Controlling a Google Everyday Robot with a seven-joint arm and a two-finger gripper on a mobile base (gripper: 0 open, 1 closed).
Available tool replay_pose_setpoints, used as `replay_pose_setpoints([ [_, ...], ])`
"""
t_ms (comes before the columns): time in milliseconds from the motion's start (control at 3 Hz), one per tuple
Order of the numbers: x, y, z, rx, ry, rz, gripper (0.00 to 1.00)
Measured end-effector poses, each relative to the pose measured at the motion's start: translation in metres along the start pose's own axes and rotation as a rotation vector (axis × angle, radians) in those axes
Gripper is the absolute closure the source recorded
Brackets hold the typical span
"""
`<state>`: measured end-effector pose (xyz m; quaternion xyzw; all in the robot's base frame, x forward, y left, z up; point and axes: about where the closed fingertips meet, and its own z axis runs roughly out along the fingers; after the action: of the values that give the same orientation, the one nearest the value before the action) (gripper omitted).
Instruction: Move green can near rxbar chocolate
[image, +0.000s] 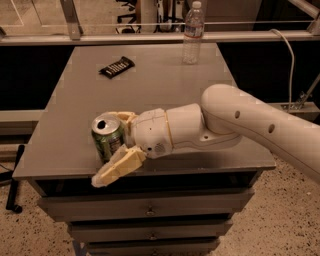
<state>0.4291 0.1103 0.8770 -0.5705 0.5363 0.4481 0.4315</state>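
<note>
The green can (107, 135) stands upright near the front left edge of the grey table (165, 85). My gripper (106, 148) reaches in from the right, open, with the can between its cream fingers. One finger (123, 116) is behind the can and the other (118, 167) is in front, past the table edge. The near finger looks close to or touching the can. The rxbar chocolate (116, 67), a flat black bar, lies at the far left of the table, well behind the can.
A clear plastic water bottle (192, 34) stands at the table's far edge, right of centre. My white arm (250, 122) crosses the right front of the table. Drawers (150, 210) sit under the tabletop. A rail (150, 37) runs behind the table.
</note>
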Motion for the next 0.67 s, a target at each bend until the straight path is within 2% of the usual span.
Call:
replay_pose_setpoints([
  [333, 0.005, -0.006, 0.004, 0.017, -0.017, 0.007, 0.37],
  [667, 0.011, -0.019, -0.007, 0.059, -0.015, 0.007, 0.61],
])
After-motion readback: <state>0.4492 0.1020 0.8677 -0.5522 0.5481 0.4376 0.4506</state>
